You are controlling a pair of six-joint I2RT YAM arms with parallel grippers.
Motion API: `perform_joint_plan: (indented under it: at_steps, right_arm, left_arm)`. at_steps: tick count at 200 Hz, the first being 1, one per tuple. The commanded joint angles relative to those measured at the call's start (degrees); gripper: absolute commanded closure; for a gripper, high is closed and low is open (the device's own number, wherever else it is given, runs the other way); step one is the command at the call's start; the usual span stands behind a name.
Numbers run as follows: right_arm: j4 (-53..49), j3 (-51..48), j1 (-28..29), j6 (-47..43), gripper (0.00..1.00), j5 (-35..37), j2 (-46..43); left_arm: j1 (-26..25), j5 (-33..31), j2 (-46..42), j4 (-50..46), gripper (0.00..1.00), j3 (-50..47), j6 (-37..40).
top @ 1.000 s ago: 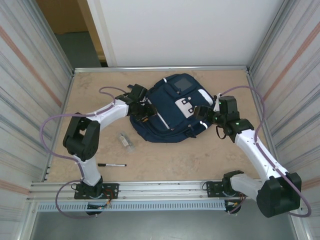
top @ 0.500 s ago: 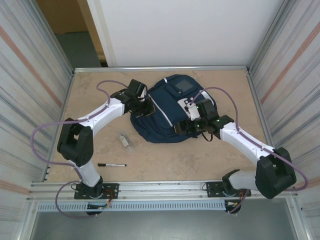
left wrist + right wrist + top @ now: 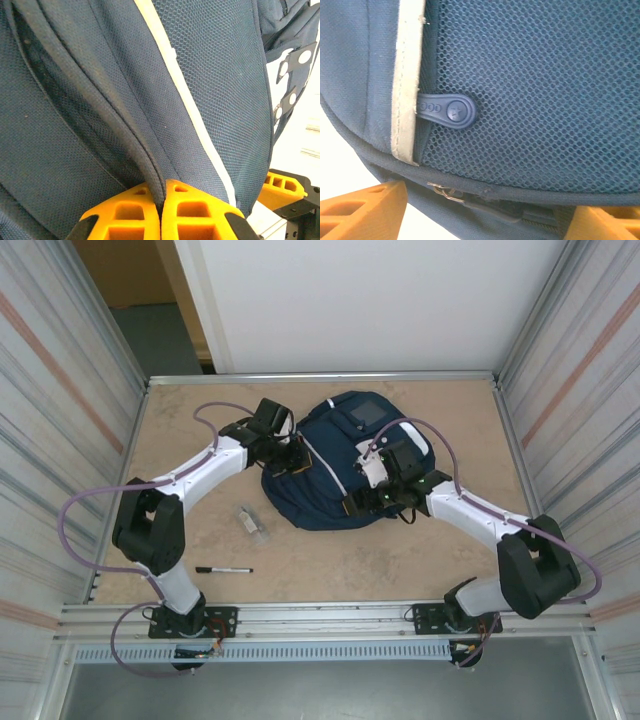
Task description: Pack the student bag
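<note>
**Two grippers on the navy bag, one pinching and one spread**

Two white arms reach in from the lower corners of the overhead frame and meet at the large navy-blue fabric student bag [image 3: 340, 455], which lies flat just above the middle of the tan wooden table [image 3: 400, 560].

The left gripper [image 3: 291, 462] sits on the bag's left flank. In the left wrist view its orange fingers [image 3: 195, 210] are pressed together at the bottom of the frame, clamping a dark piped seam of the bag [image 3: 100, 100], with a white stripe [image 3: 175, 75] running diagonally just right of that seam.

The right gripper [image 3: 357, 505] rests at the bag's lower edge. From its wrist camera the gripper [image 3: 485, 215] stands spread wide, one orange finger in each bottom corner, holding nothing. Between them runs a zipper line with a small metal slider [image 3: 445, 192]. Above it a blue rubber pull tab [image 3: 445, 110] lies on the mesh.

Lower left on the table lie a black marker pen [image 3: 224, 569] and a small clear object [image 3: 252, 521], both apart from the bag.
</note>
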Motion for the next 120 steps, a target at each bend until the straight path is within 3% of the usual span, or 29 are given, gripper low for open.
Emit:
perform_joint_plan:
  at_steps: [1,20,34,59,84,93,120]
  right_arm:
    - [5.30,-2.74,1.50,-1.60,0.28,-4.68,-3.48]
    - [8.16,-4.07,1.69,-0.94,0.40,-3.72,-4.00]
    - [7.81,-3.35,1.64,-0.39,0.57,-1.38,-3.13]
    - [6.80,-1.37,1.70,0.17,0.77,0.09,-1.35]
    - [6.87,-1.15,2.93,1.92,0.87,1.81,-1.80]
    - [6.48,-1.00,3.60,2.80,0.95,2.24,-2.43]
    - [6.49,-1.43,6.27,5.06,0.98,-0.27,-4.59]
  left_arm:
    - [-0.79,6.59,-3.12,0.84,1.00,0.90,-0.10]
    - [-0.72,6.58,-3.03,1.24,1.00,0.62,-0.09]
    - [-0.72,7.03,-3.16,2.26,1.00,-0.35,-0.73]
    - [-0.72,7.35,-3.60,2.84,1.00,-1.11,-0.80]
    - [-0.76,7.14,-4.30,4.20,1.00,-2.39,-1.79]
    - [-0.77,7.22,-4.63,5.09,1.00,-3.00,-2.31]
    - [-1.31,3.84,-5.78,7.42,0.97,-5.50,-5.96]
